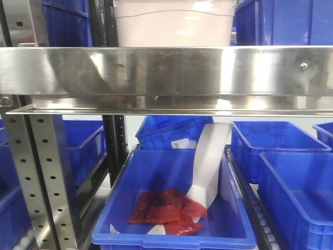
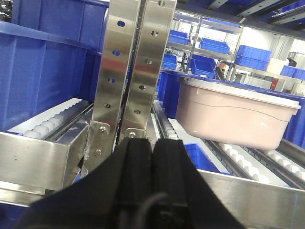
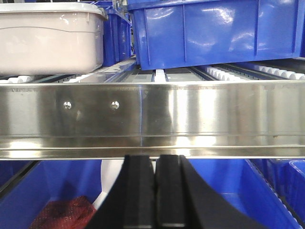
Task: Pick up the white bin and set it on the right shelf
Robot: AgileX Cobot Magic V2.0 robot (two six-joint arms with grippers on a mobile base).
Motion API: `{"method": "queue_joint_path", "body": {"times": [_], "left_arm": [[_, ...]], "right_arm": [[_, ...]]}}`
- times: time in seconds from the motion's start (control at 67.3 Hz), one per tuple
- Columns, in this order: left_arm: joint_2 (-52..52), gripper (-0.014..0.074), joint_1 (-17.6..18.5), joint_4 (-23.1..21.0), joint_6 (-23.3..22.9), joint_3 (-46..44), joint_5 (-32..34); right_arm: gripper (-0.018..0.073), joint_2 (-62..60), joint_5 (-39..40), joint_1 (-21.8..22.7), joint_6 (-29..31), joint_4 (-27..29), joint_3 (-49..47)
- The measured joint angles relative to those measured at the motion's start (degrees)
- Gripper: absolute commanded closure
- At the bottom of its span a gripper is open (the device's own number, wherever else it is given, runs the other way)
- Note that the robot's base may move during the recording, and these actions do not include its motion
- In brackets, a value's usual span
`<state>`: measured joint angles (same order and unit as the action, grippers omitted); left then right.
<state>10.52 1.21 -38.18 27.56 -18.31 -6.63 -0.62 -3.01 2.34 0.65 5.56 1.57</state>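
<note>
**White bin waits on the rollers, both hands empty**

The white bin sits on the shelf's white rollers, behind the shiny front rail. In the front view only its lower part shows, near the middle of the rail and a bit to the left. In the right wrist view it is at the far left, with a big blue bin just beside it on the same shelf.

It looks like the bin is already on a shelf, but I cannot tell for sure if this is the right shelf, or if it has yet to be picked up.

To do this step well, the hands should go over the front rail, not into it. Each hand should open wide before it goes to a side of the bin. The bin is big and smooth, so both sides need a firm, even squeeze. The rollers may let it slide, so the push should be slow.

The left hand has its two black fingers pressed together, with nothing between them. It hangs near the grey post. The right hand is closed the same way and holds nothing. It sits just below the front rail.
</note>
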Motion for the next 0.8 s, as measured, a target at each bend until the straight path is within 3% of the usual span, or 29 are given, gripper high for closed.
{"method": "queue_joint_path", "body": {"times": [0.371, 0.49, 0.654, 0.802], "left_arm": [[0.0, 0.0715, 0.0, 1.3, 0.0, 2.0, 1.5], [0.0, 0.0715, 0.0, 12.4, -3.6, 5.5, 6.6], [0.0, 0.0715, 0.0, 28.6, -20.1, 11.0, 10.7], [-2.3, 0.0715, 0.0, 36.9, -25.2, 16.5, 10.7]], "right_arm": [[0.0531, 0.0, -0.1, 0.0, 0.0, 0.0, 0.0], [0.0531, 0.0, -0.2, 0.0, 0.0, 0.0, 0.0], [0.0531, 0.0, -0.2, 0.0, 0.0, 0.0, 0.0], [0.0531, 0.0, -0.2, 0.0, 0.0, 0.0, 0.0]]}}
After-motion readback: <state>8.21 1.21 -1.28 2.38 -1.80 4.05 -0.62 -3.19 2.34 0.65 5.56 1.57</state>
